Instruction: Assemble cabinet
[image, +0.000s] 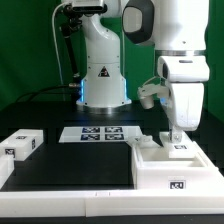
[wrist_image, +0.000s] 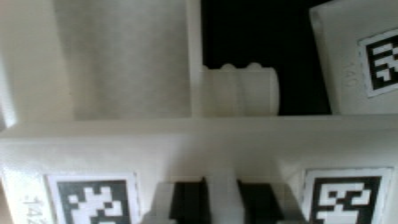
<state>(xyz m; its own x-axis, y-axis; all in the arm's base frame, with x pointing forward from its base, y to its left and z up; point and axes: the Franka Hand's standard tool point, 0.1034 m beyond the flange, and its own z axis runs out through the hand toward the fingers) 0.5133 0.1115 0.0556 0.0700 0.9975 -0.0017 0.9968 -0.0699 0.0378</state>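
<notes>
Assembly looks to be at an early stage, judging from how the parts lie. The large white plastic box with compartments, the cabinet's body, sits on the black desk at the lower right of the exterior view, with a black-and-white square tag on its near face. A small white plastic block, also tagged, lies at the lower left, well apart from the box, so that piece at least is not yet fitted. The flat white marker board lies between them, nearer the middle of the frame.

The white arm comes down from the upper right, and its fingers are at the box's far edge, touching it or just above it; which one cannot be told. The wrist view shows white walls of the box up close, three tags, and a ribbed white plastic knob against a dark gap.

The fingers are grasping a part, though neither view shows their tips clearly.

Another white block can be made out at the left edge of the exterior view, and a small white part on the box's rim near the fingers, but how many are already in place stays uncertain. Most of the fitting probably remains.
</notes>
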